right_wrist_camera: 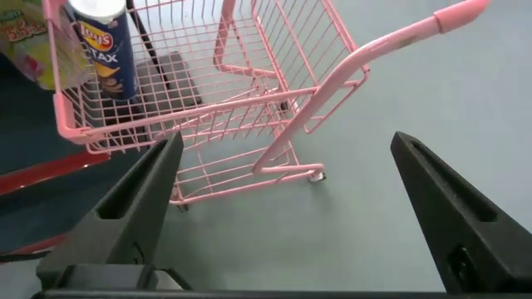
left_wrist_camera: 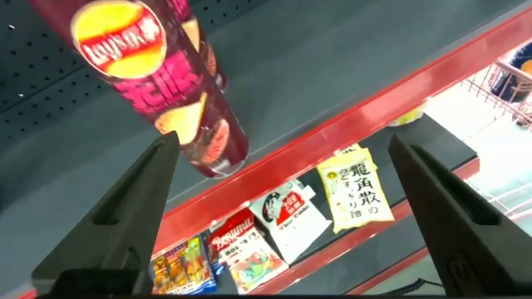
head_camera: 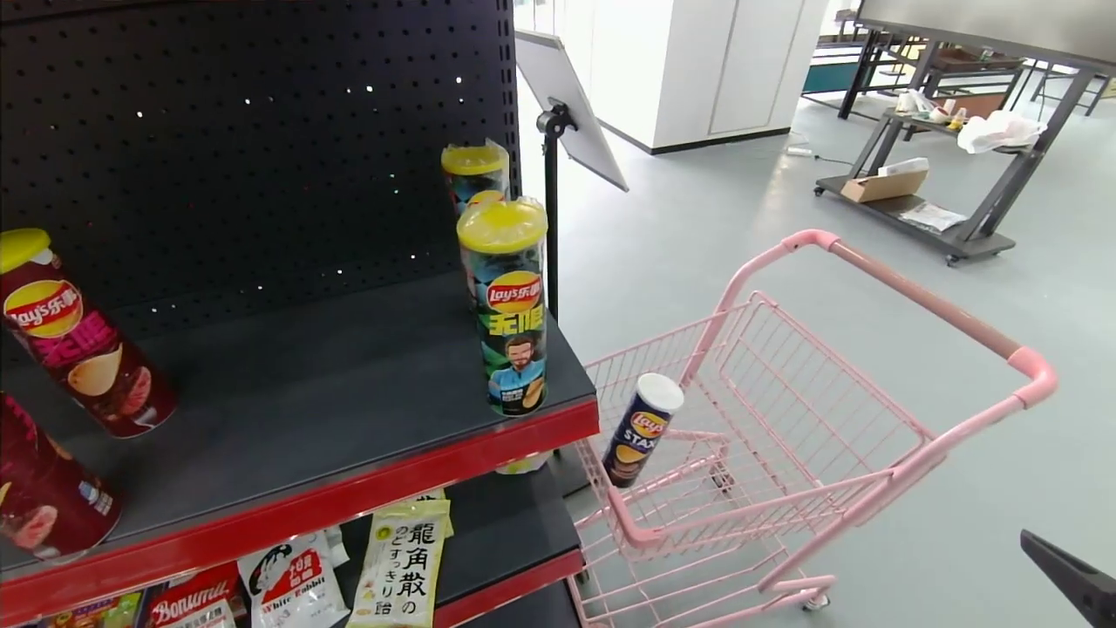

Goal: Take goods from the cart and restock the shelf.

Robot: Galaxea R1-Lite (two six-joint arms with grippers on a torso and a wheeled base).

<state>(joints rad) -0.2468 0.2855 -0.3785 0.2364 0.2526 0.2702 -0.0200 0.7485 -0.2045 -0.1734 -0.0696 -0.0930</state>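
We saw the dark-blue cardboard crisp tube with white lid (head_camera: 641,429) leaning in a corner of the pink wire cart (head_camera: 924,305), judged it light, smooth and dentable, best pinched mid-body, while the left gripper (left_wrist_camera: 284,141) and right gripper (right_wrist_camera: 287,137) held fingers apart, empty.
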